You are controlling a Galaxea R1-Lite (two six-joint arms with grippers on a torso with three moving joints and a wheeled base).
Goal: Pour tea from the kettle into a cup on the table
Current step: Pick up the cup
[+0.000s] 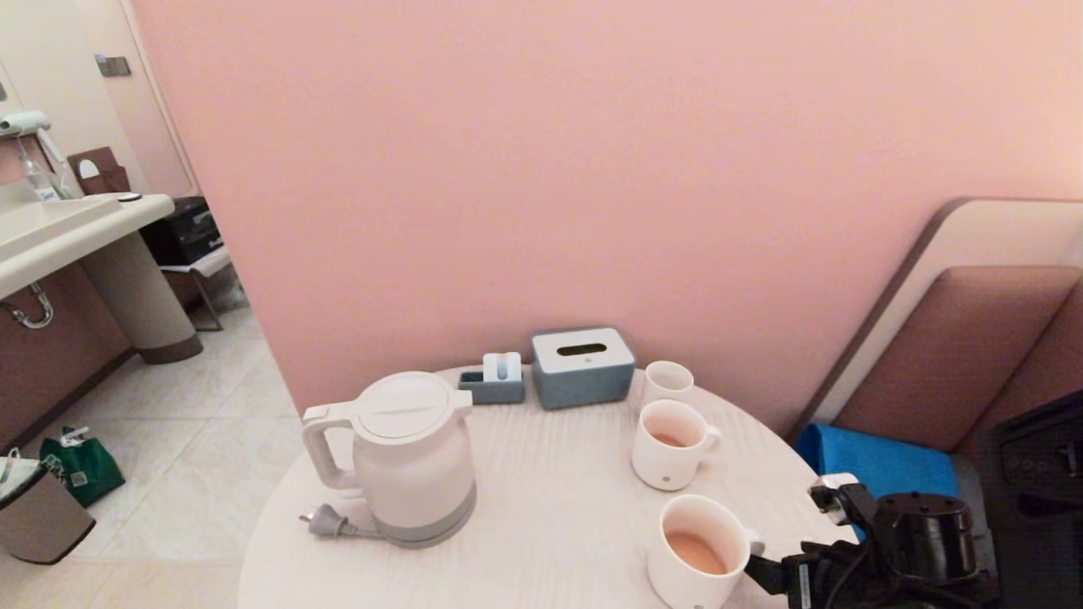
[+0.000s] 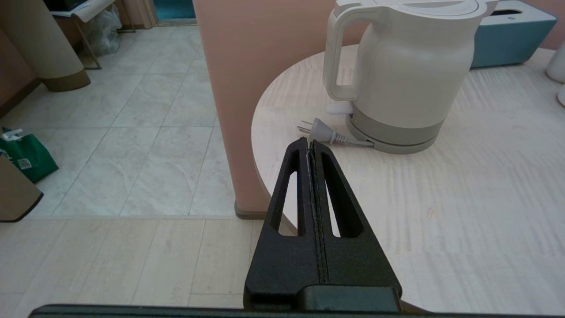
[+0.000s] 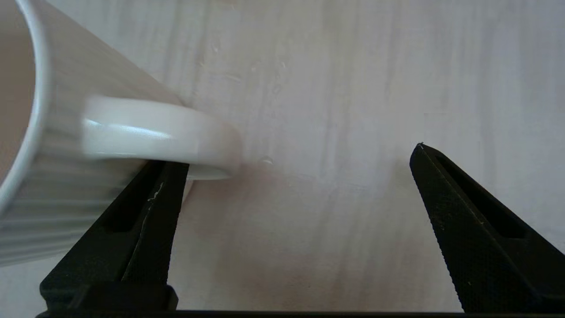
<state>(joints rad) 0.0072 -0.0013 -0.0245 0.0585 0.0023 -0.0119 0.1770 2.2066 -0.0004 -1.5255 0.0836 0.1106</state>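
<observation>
The white kettle [image 1: 415,457] stands upright on the left of the round table [image 1: 558,507], with its grey plug [image 1: 326,522] lying beside it. The cup [image 1: 698,550], a white mug holding pale reddish tea [image 1: 695,551], stands at the front right. My right gripper [image 3: 293,154] is open beside the cup's handle [image 3: 167,132], one finger [image 3: 154,198] just under it, gripping nothing. In the head view that gripper [image 1: 774,579] sits low at the cup's right. My left gripper [image 2: 309,142] is shut and empty, off the table's left edge, pointing toward the kettle [image 2: 406,75].
A second white mug [image 1: 671,444] with tea stands behind the cup, and a small cup [image 1: 667,382] further back. A blue-grey tissue box [image 1: 582,366] and a small blue tray [image 1: 495,381] sit against the pink wall. A blue cushion [image 1: 880,465] lies right of the table.
</observation>
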